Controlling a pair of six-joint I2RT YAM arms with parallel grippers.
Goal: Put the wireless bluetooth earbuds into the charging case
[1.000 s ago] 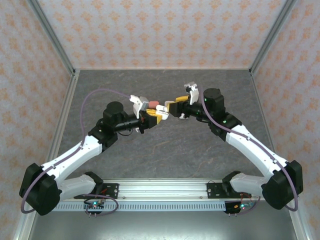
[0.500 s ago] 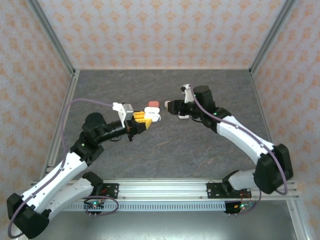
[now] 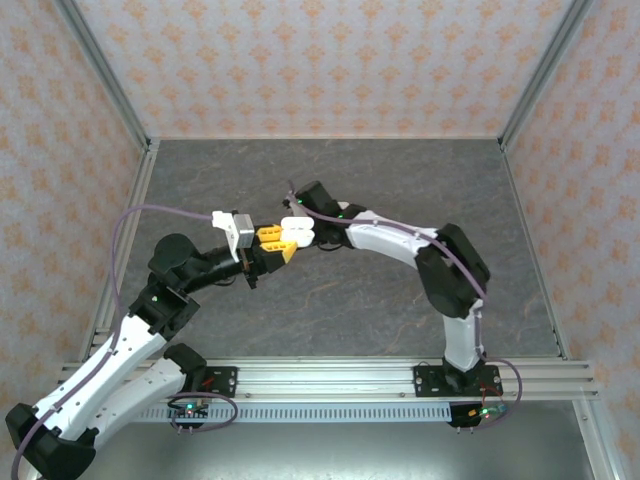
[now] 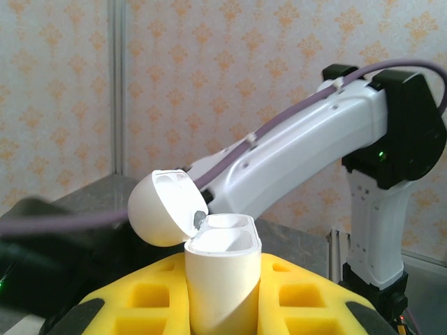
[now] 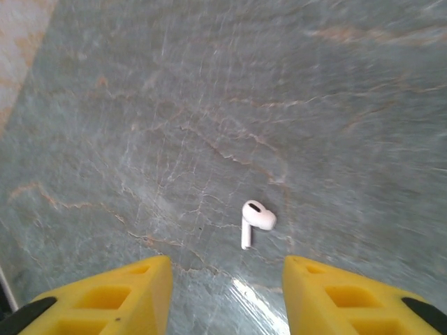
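The left gripper pinches the white charging case, its lid hinged open. The right gripper, fingers spread wide, hovers over one white earbud lying on the grey table. This looks like the pickup step: next, it should descend, straddle the bud and close gently.

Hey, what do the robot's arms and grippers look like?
The left arm and right arm have white shells, black joints and a purple cable each. The left gripper and right gripper have yellow fingers with square recesses.
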